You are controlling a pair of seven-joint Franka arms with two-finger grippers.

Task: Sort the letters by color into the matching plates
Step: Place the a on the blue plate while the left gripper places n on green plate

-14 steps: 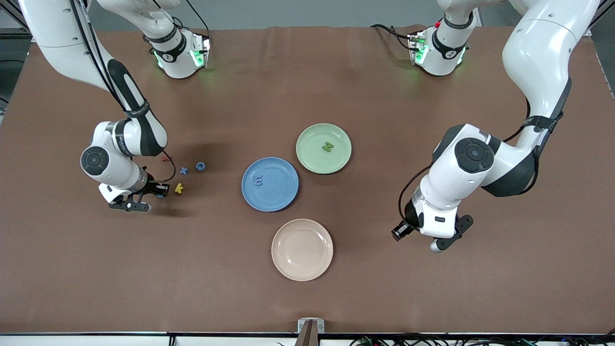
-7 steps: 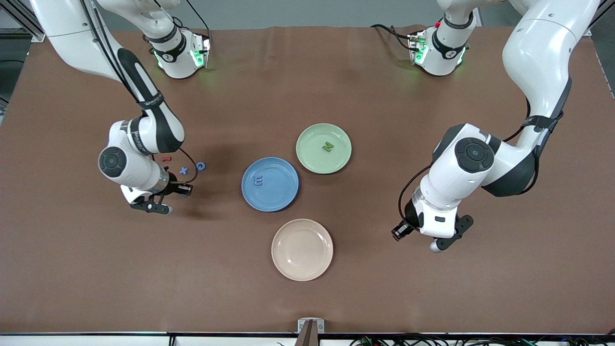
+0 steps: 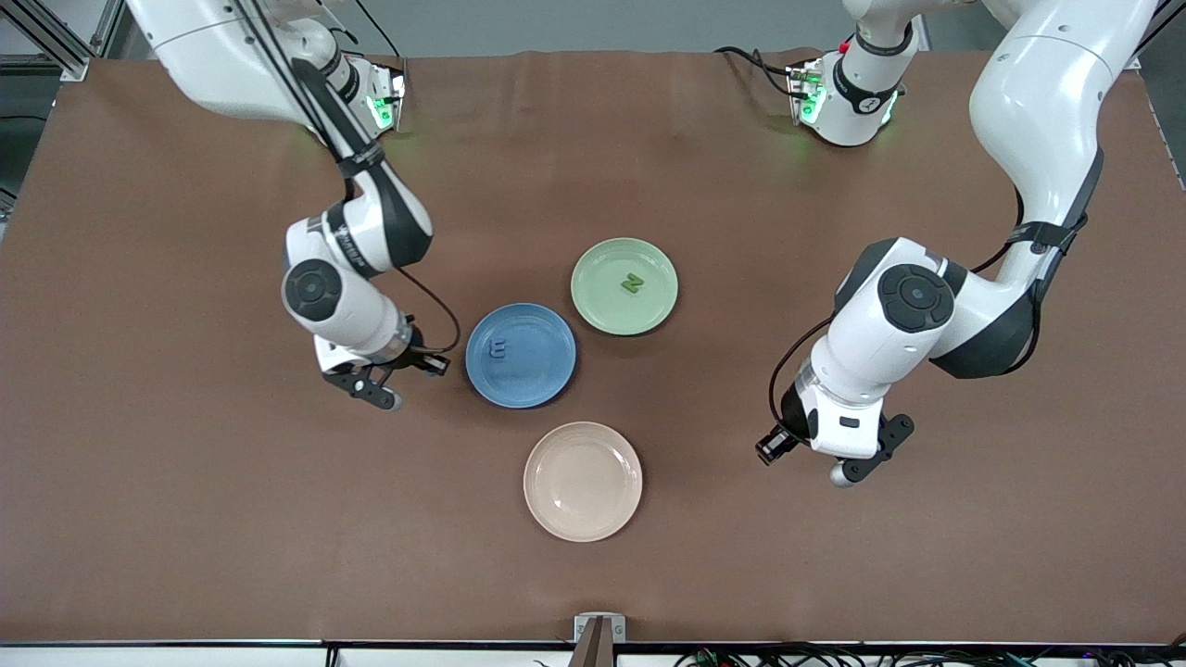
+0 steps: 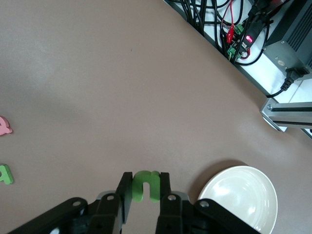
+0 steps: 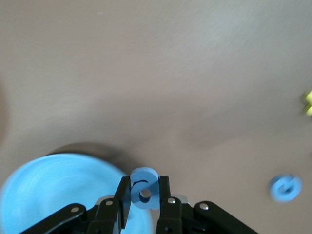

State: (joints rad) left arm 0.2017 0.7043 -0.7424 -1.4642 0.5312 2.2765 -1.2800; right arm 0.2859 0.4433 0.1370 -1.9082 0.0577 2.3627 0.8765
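Observation:
My right gripper (image 3: 378,372) is shut on a small blue letter (image 5: 145,191) and holds it over the table at the edge of the blue plate (image 3: 520,355), on the side toward the right arm's end; the plate also shows in the right wrist view (image 5: 63,195). A blue letter (image 3: 499,349) lies in that plate. The pale green plate (image 3: 602,306) holds a green letter (image 3: 633,283). My left gripper (image 3: 839,446) is shut on a green letter (image 4: 145,184) and waits above the table. Another blue letter (image 5: 285,187) and another green letter (image 4: 4,174) lie on the table.
A cream plate (image 3: 582,481) sits nearer the front camera than the blue plate and also shows in the left wrist view (image 4: 239,200). A yellow letter (image 5: 308,103) and a pink letter (image 4: 4,126) lie on the brown table. Cables run along the table's front edge (image 4: 229,29).
My right arm has carried the blue letter away from the loose letters toward the blue plate. The left arm has not moved.

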